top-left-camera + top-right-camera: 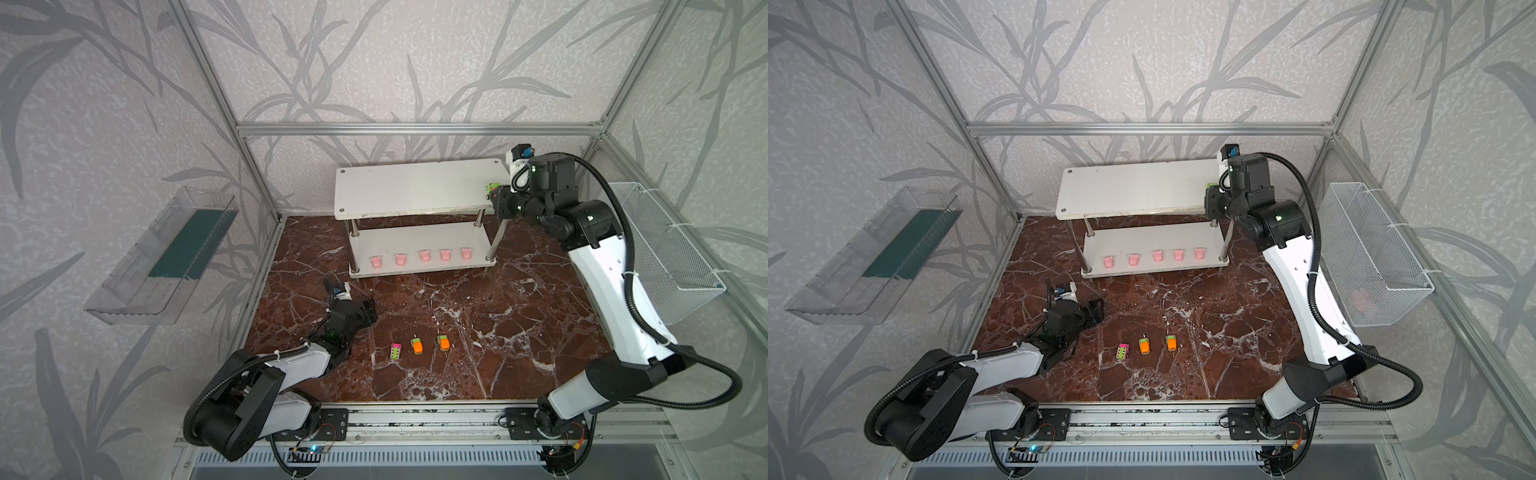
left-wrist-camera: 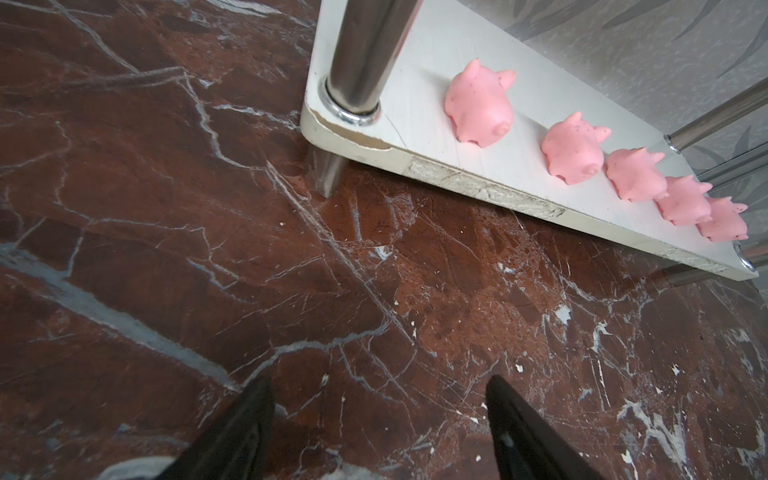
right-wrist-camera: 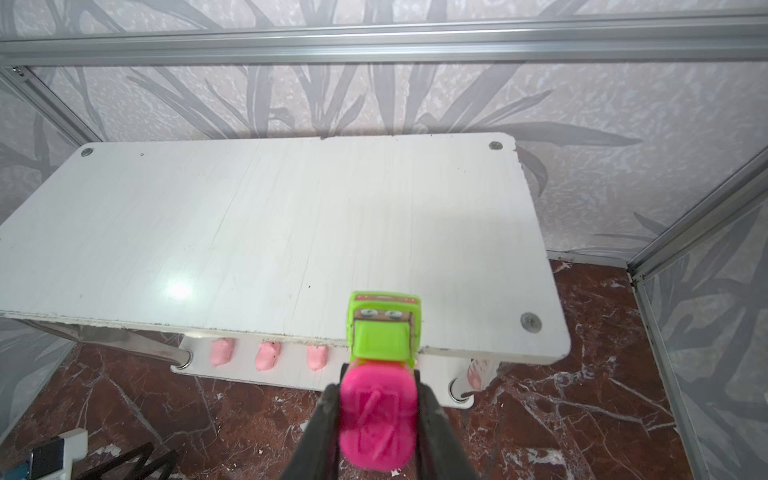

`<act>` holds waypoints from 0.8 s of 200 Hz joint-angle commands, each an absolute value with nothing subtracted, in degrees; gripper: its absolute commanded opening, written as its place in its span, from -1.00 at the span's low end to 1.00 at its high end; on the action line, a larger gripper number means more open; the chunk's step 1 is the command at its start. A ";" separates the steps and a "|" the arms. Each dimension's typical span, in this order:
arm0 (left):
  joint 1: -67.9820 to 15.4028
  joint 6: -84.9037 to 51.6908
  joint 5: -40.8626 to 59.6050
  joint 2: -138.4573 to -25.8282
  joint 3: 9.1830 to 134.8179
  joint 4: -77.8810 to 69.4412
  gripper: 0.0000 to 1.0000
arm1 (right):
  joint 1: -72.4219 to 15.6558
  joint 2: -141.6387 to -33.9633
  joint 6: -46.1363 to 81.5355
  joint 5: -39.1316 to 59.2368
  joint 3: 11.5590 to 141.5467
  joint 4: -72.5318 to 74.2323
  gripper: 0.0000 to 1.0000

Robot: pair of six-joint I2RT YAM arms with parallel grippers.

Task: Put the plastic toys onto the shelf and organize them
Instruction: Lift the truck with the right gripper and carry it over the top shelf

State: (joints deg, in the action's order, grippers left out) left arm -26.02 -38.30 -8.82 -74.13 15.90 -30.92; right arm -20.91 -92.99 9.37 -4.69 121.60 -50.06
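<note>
The white two-tier shelf (image 1: 415,187) stands at the back of the marble floor. Several pale pink toys (image 1: 424,255) sit in a row along the front of its lower board (image 2: 415,83). My right gripper (image 3: 376,390) is shut on a green and pink toy car (image 3: 382,332), holding it over the right front edge of the top board (image 3: 270,228). Three more toy cars lie on the floor: a pink-green one (image 1: 395,351) and two orange ones (image 1: 417,345) (image 1: 443,342). My left gripper (image 2: 379,382) hangs open and empty above the floor, near the shelf's left front post.
A clear plastic tray (image 1: 166,257) hangs on the left wall. A white wire mesh basket (image 1: 665,249) hangs on the right wall, close behind my right arm. Aluminium frame bars border the floor, and the arms' mounting rail (image 1: 415,415) runs along the front.
</note>
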 commanded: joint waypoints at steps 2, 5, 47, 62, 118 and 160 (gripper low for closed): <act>-25.69 -39.62 -7.51 -75.27 16.96 -33.36 0.57 | -19.72 -98.96 6.51 -2.76 129.99 -53.38 -0.50; -25.67 -39.64 -7.50 -75.47 16.95 -33.48 0.57 | -19.56 -100.13 6.30 -2.73 131.27 -53.96 -0.50; -25.69 -39.60 -6.73 -76.29 16.70 -34.28 0.56 | -17.98 -111.07 5.10 -1.77 147.77 -60.80 -0.51; -25.67 -39.38 -6.60 -76.12 16.58 -34.19 0.56 | -17.42 -114.14 5.15 -1.51 152.24 -62.80 -0.51; -25.70 -37.81 -7.27 -73.60 16.51 -31.64 0.56 | -15.18 -119.73 5.05 -0.68 159.93 -68.24 -0.51; -25.68 -37.83 -7.48 -73.92 16.52 -31.63 0.57 | -14.15 -119.35 4.88 0.53 158.25 -68.42 -0.51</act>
State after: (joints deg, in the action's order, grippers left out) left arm -26.02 -38.13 -7.09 -74.26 15.90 -32.42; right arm -14.55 -119.68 5.78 -0.89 158.17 -66.81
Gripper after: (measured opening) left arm 0.783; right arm 0.273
